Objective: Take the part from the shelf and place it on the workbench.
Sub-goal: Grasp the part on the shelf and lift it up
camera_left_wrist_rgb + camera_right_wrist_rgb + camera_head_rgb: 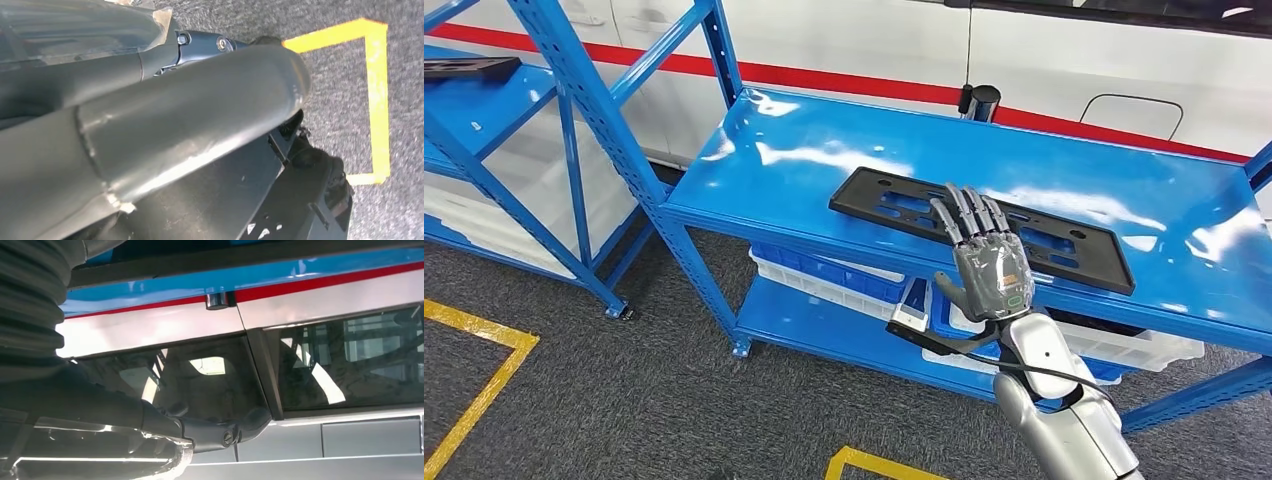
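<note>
A long black plastic part [894, 205] with cut-out slots lies flat on the blue workbench [824, 140]. My right hand [986, 262] reaches in from below, with its fingers stretched out in the air above the part's middle. Its thumb [946, 290] sticks out to the side in front of the bench's front edge, away from the part. In the right wrist view the part [250, 259] is a dark strip on the blue top, and the thumb [210, 432] is free. My left hand [190, 115] hangs over the grey floor with nothing in it.
A blue shelf rack [484, 110] stands to the left with another black part [464, 68] on it. White and blue bins [844, 280] sit under the workbench. A white vehicle with a red stripe [844, 78] stands behind it. Yellow tape [484, 385] marks the carpet.
</note>
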